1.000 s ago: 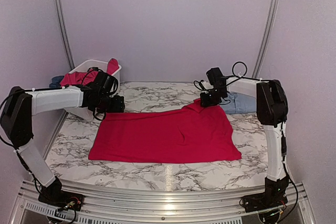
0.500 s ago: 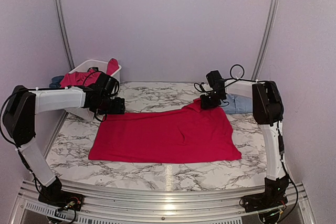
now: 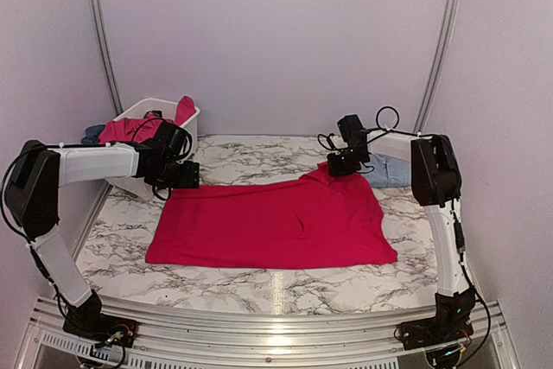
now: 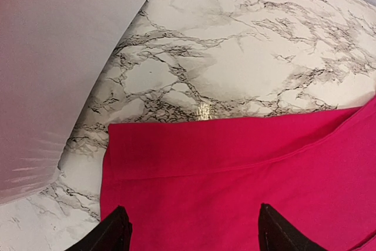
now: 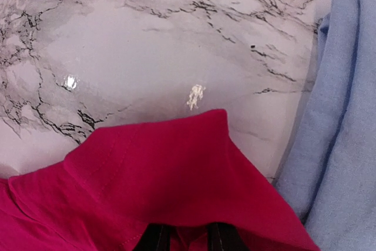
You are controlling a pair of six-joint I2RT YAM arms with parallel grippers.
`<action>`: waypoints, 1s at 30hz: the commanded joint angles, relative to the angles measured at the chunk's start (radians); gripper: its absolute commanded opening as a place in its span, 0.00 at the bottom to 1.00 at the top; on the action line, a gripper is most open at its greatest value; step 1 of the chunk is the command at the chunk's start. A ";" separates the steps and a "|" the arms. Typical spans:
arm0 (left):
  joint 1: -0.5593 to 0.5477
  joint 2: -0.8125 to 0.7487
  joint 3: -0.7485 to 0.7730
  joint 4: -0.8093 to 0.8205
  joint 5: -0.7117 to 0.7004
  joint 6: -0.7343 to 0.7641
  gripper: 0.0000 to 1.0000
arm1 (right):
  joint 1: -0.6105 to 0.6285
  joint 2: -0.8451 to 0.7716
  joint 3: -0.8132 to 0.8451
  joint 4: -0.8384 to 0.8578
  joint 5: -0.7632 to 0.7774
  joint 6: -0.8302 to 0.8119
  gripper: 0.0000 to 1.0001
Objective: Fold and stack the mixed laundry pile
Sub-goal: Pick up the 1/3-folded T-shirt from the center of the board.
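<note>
A bright red garment lies spread flat on the marble table. Its far right corner is pulled up into a peak, and my right gripper is shut on the cloth there, which drapes over the fingertips. My left gripper hovers open over the garment's far left corner, with nothing between its fingers. A folded light blue shirt rests just right of the held corner. More red clothes and a dark blue piece fill the basket.
The white plastic basket stands at the back left, close beside my left gripper. Bare marble table shows behind the red garment. A metal rail runs along the near edge.
The right jaws have narrowed onto the red garment's far right corner, and that wrist has edged slightly back. The left gripper has shifted a little to the left, still open.
</note>
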 commanded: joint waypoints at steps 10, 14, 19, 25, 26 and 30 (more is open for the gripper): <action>0.011 0.085 -0.012 -0.044 -0.100 0.046 0.61 | -0.004 -0.093 -0.013 0.023 -0.074 0.038 0.00; 0.018 0.140 0.004 -0.051 -0.158 0.040 0.57 | -0.004 -0.113 -0.006 0.017 -0.078 0.035 0.00; 0.039 0.185 0.026 -0.037 -0.192 0.025 0.52 | -0.004 -0.112 -0.009 0.020 -0.083 0.035 0.00; 0.041 0.229 0.060 -0.019 -0.259 0.012 0.49 | -0.004 -0.114 -0.008 0.017 -0.079 0.031 0.00; 0.041 0.234 0.061 -0.012 -0.264 0.008 0.48 | -0.004 -0.112 -0.009 0.017 -0.076 0.029 0.00; 0.042 0.258 0.064 0.011 -0.277 0.003 0.42 | -0.004 -0.114 -0.008 0.015 -0.070 0.025 0.00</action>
